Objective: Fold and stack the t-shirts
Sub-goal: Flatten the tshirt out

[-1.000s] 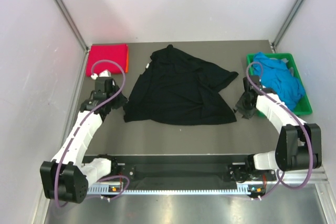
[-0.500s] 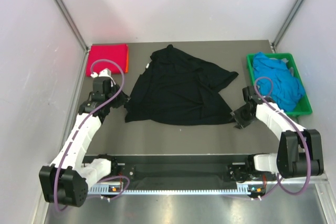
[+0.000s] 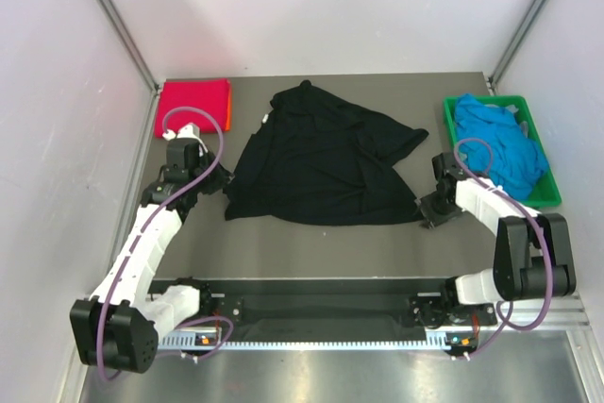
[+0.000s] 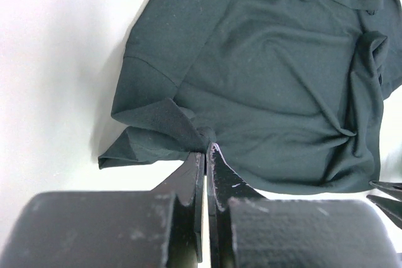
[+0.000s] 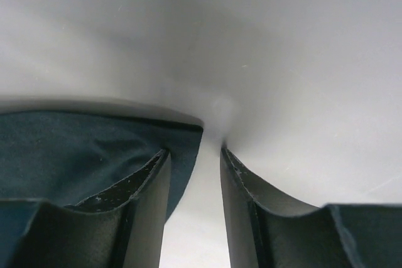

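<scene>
Grey surface (image 3: 311,244) between pale walls (image 3: 330,7): the black t-shirt (image 3: 321,162) lies rumpled near the green crate (image 3: 549,199), which holds the blue t-shirts (image 3: 500,143). Within the last second the right gripper (image 5: 195,152) has lowered to the shirt's hem corner nearest it, jaws apart and astride the cloth edge. The left gripper (image 4: 206,154), at the shirt's corner farthest from the crate, has its jaws clamped on cloth. With both corners nearly held, stretching the shirt flat looks next.

You're looking down on a grey desk (image 3: 311,252), evenly lit and boxed in by a white back wall (image 3: 321,16) and left wall (image 3: 57,186). 2 metal posts (image 3: 113,14) climb the far corners, and a notched rail (image 3: 311,342) edges the near side.
</scene>
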Robot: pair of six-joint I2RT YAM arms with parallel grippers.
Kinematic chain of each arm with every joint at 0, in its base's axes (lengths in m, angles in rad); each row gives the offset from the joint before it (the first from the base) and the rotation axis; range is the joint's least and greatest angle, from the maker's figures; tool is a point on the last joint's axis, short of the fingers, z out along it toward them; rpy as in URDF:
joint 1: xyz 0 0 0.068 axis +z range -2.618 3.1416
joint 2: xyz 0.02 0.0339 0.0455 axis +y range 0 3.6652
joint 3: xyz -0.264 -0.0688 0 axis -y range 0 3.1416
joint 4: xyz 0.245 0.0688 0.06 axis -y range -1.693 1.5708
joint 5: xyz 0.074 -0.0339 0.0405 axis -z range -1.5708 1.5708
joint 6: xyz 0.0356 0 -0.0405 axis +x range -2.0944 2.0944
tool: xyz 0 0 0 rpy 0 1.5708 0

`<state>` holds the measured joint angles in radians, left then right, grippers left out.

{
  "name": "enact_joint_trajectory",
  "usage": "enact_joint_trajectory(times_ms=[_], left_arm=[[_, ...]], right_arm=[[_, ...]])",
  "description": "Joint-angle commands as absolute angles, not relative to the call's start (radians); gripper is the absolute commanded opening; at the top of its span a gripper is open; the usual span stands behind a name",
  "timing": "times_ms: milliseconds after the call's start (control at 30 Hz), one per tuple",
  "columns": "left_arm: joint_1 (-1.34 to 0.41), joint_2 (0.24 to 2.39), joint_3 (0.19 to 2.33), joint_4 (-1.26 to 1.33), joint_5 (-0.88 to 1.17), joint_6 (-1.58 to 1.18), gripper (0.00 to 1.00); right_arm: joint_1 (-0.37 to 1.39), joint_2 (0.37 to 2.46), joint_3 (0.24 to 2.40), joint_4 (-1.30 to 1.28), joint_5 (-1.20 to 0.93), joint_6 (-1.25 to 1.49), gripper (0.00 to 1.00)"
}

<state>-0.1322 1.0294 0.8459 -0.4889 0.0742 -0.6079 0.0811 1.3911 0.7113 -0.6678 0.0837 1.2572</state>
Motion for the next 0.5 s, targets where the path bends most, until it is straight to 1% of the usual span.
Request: enact_joint_trajectory(times_ms=[0, 133, 233, 267, 333, 467], left_arm=[[-0.133, 1.017, 0.848, -0.428, 0.072, -0.611, 0.0], [-0.133, 1.034, 0.854, -0.416, 0.071, -0.614, 0.0], [-0.133, 1.045, 0.867, -0.414, 0.072, -0.617, 0.0], [-0.133, 1.048, 0.867, -0.411, 0.072, -0.617, 0.0], [-0.133, 1.046, 0.867, -0.405, 0.072, -0.621, 0.0], [-0.133, 1.057, 0.911, -0.416, 0.054, -0.627, 0.0]], right_arm=[[0.077, 1.416, 0.732, -0.677, 0.133, 1.302, 0.37], [0.077, 1.448, 0.707, -0.624, 0.135, 1.298, 0.31], [0.077, 1.466, 0.706, -0.601, 0.141, 1.279, 0.24], [0.077, 1.468, 0.707, -0.597, 0.143, 1.273, 0.12], [0.077, 1.462, 0.71, -0.585, 0.147, 1.246, 0.0], [0.077, 1.407, 0.753, -0.58, 0.189, 1.135, 0.0]])
